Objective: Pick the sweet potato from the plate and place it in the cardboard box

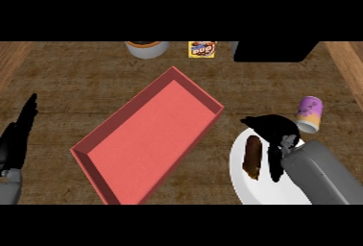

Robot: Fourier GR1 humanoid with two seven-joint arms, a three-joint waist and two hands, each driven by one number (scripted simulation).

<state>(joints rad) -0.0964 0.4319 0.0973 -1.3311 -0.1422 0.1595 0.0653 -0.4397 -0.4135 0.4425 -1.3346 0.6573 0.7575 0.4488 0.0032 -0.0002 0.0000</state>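
Sweet potato (251, 157), a dark brown elongated piece, lies on the white plate (264, 191) at the near right of the wooden tabletop (85, 91), its long axis running from near to far. The right hand (278, 130) hovers over the far edge of the plate, fingers curled downward; one dark finger (275, 166) reaches down just to the right of the sweet potato, close beside it, though whether it touches cannot be told. The fingers are not closed around the vegetable. The grey right forearm (322, 175) comes in from the near right corner and covers part of the plate.

Left of the plate sits the cardboard box (149, 139), shown as a red shallow tray with low walls, turned diagonally in the middle of the tabletop, with nothing inside it.

The left hand (18, 134) rests at the left edge, fingers straight and pointing toward the far side, well apart from the box.

A purple can (309, 114) lies on its side just beyond the plate at the right. Along the far edge stand a grey bowl (147, 48), a small yellow packet (202, 49) and a black block (275, 51).
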